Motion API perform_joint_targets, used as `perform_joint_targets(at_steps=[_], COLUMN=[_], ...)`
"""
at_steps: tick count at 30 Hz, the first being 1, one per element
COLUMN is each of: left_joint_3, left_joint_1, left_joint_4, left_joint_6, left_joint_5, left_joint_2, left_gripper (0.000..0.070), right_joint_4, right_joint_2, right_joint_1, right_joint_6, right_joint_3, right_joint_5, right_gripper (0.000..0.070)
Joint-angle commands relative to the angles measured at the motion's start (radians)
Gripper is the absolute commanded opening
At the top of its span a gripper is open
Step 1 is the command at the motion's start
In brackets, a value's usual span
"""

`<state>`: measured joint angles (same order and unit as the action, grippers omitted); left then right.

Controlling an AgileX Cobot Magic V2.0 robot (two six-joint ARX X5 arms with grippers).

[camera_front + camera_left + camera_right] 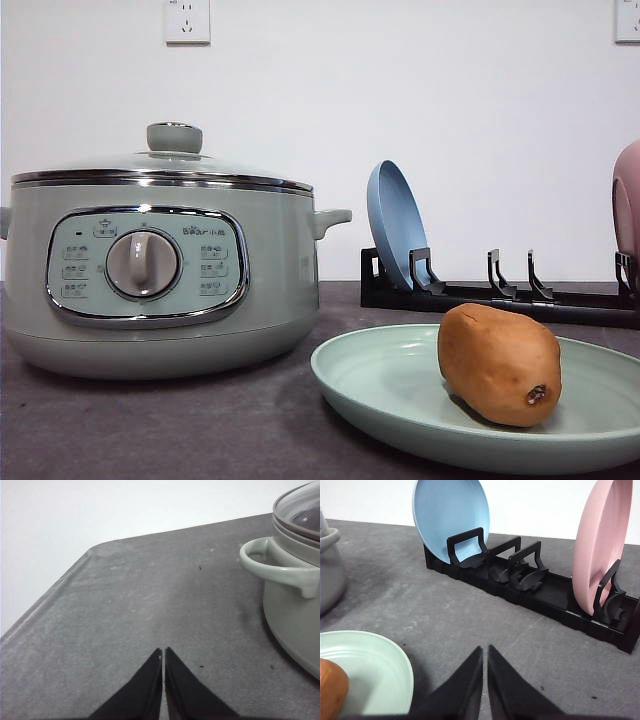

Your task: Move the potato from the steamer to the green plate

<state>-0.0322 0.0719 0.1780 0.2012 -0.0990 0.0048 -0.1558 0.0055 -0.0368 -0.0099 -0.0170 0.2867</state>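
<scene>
potato (499,364) sits on the green plate (385,380), steamer (150,265) lidded. transfer looks done. both left gripper (163,652) and right gripper (485,650) jaws pressed together, empty; hold clear, avoid nudging plate.

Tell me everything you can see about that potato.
The potato is egg-shaped, with smooth orange-brown skin and a small dark spot near its lower right end. It looks whole. It lies on its side on the green plate, right of the steamer, touching only the plate. Its edge also shows in the right wrist view.
</scene>
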Motion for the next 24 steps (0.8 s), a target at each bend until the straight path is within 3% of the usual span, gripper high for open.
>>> perform_joint_targets(at_steps=[1,24], left_joint_3=[0.02,0.02], left_joint_1=[0.001,0.001], left_joint_4=[0.007,0.007], left_joint_6=[0.015,0.015], left_joint_5=[0.001,0.001], left_joint_2=[-0.002,-0.002], left_gripper=[0.0,0.0], right_joint_4=[-0.002,-0.002], right_joint_2=[-0.002,-0.002], right_joint_1=[-0.002,-0.002], right_joint_6=[0.013,0.013], right_joint_3=[0.004,0.004], right_joint_5=[0.0,0.0], right_gripper=[0.0004,0.0004])
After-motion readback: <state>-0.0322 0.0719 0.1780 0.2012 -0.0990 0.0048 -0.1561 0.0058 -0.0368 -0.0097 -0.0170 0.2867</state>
